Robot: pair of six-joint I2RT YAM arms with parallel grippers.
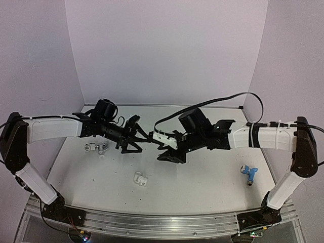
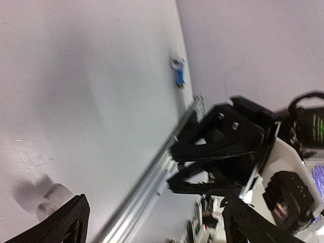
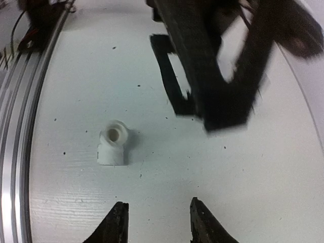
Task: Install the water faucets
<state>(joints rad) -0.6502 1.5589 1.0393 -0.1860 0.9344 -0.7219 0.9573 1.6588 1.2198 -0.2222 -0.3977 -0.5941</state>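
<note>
The silver-grey faucet point(image 1: 92, 147) lies on the table at the left, with a white piece beside it. The light blue faucet point(image 1: 248, 172) lies at the right, near the table's edge; it also shows small in the left wrist view point(image 2: 177, 72). A white elbow fitting point(image 1: 140, 178) lies at the front middle, and shows in the right wrist view point(image 3: 114, 145). My left gripper point(image 1: 136, 135) point(image 2: 154, 200) and right gripper point(image 1: 164, 149) point(image 3: 158, 202) are both open and empty, hovering tip to tip above the table's middle.
The white table point(image 1: 202, 187) is walled at the back and sides. A metal rail point(image 1: 152, 218) runs along its near edge. A black cable point(image 1: 223, 99) loops over the right arm. A blurred white fitting point(image 2: 50, 200) shows low in the left wrist view.
</note>
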